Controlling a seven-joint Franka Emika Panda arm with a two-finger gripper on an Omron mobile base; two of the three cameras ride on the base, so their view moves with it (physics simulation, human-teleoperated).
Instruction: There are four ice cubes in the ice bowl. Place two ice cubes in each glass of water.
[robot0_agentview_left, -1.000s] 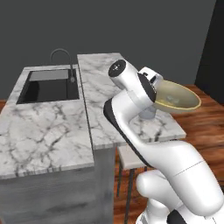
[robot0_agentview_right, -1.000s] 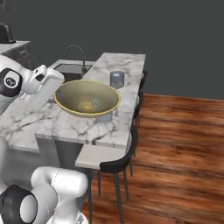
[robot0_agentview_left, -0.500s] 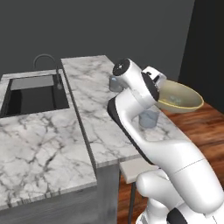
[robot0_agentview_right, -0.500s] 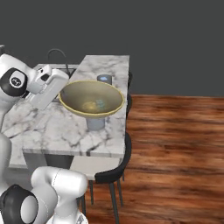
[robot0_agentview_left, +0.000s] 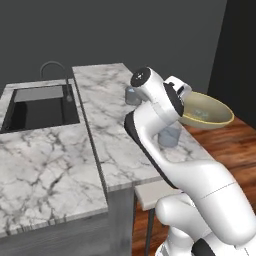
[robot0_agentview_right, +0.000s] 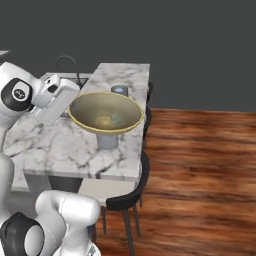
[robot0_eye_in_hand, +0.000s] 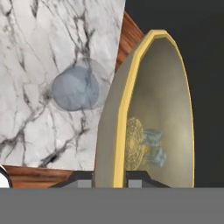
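The end effector is gripping the ice bowl by its rim, holding it in the air above the marble table; two ice cubes (pale blue) are lying inside; one glass of water is standing under the bowl, the other glass sitting farther back, near the sink.

Light was even and soft, rendered without glare; the backdrop stayed dark; faint shadows lay under the counter edge; all views looked slightly blurred, edges soft, no distortion.
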